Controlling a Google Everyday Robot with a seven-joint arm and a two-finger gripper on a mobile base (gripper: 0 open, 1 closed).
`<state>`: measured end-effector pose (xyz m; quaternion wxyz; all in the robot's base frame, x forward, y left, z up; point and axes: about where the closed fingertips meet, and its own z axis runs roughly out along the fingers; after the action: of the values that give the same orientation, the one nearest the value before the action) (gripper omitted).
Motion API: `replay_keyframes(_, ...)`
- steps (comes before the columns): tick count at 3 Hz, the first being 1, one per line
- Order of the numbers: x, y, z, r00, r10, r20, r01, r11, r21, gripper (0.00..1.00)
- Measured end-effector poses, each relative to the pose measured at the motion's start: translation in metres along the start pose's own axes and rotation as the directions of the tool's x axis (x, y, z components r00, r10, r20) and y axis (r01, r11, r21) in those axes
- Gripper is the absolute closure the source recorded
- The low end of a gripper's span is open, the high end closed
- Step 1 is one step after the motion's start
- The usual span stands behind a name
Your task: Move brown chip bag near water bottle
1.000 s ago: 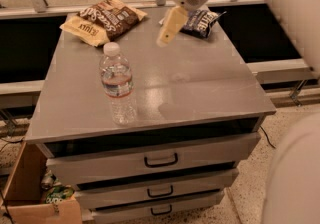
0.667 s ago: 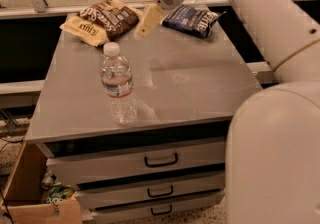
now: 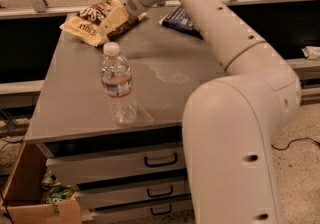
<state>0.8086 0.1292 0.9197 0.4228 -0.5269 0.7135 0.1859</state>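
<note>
The brown chip bag [image 3: 86, 22] lies at the far left corner of the grey cabinet top [image 3: 75, 103], its dark brown half to the back and its pale yellow half toward the front left. My gripper [image 3: 112, 23] is just above the bag's right part, reaching in from the right along the long white arm. The water bottle [image 3: 118, 86] stands upright near the front left of the top, well in front of the bag and apart from the gripper.
A dark blue snack bag [image 3: 178, 18] lies at the far right of the top, partly behind my arm. The arm's large white base [image 3: 235, 153] fills the right foreground. Drawers [image 3: 160, 160] sit below the top. An open cardboard box [image 3: 24, 195] stands on the floor at the left.
My gripper has swung left from beside the blue bag across the back of the top and now hovers just above the brown chip bag. The bottle and both bags have not moved.
</note>
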Motion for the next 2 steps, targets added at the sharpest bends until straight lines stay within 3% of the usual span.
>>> replay_keyframes(1, -0.010, 0.002, 0.034, 0.993, 0.116, 0.007, -0.116, 0.9928, 0.032, 0.00)
replay_keyframes(2, -0.005, 0.003, 0.060, 0.985, 0.171, -0.004, -0.170, 0.9819, 0.085, 0.00)
